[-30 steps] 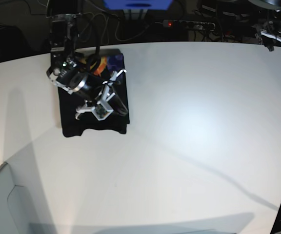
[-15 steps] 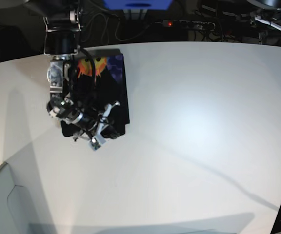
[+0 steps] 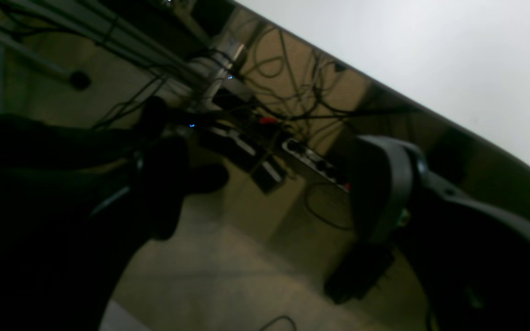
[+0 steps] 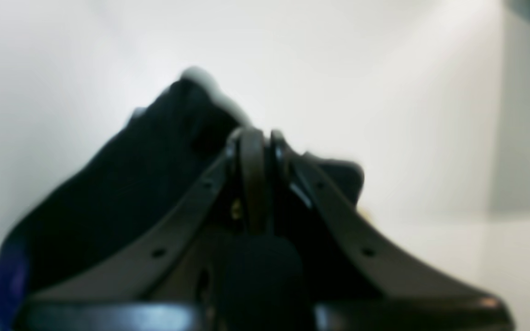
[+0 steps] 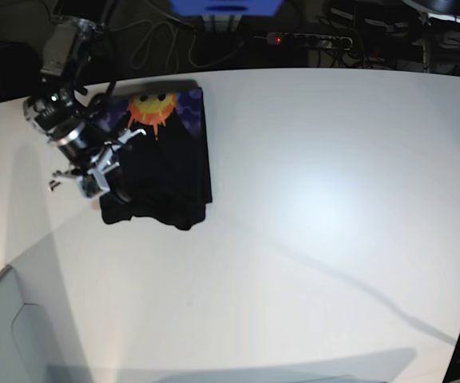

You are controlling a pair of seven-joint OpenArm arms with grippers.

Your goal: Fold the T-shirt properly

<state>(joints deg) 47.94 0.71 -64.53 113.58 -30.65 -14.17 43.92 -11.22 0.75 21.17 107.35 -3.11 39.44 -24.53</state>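
The black T-shirt (image 5: 166, 167) lies folded into a rectangle at the table's back left, with its orange sun print (image 5: 152, 108) and purple patches at the far end. Its near edge is rumpled. My right gripper (image 5: 112, 185) is at the shirt's left edge. In the right wrist view its jaws (image 4: 256, 138) are closed together with the black cloth (image 4: 131, 184) below them. My left gripper (image 3: 269, 184) hangs open and empty beyond the table's edge, far from the shirt; its arm barely shows at the base view's top right (image 5: 454, 8).
The white table (image 5: 310, 199) stretches to the right and front of the shirt. A power strip (image 5: 310, 38) and cables lie behind the back edge. A grey panel (image 5: 6, 335) stands at the front left corner.
My right gripper moved from over the shirt's middle to its near edge, then to its left edge, and stayed shut. The shirt's near edge became rumpled.
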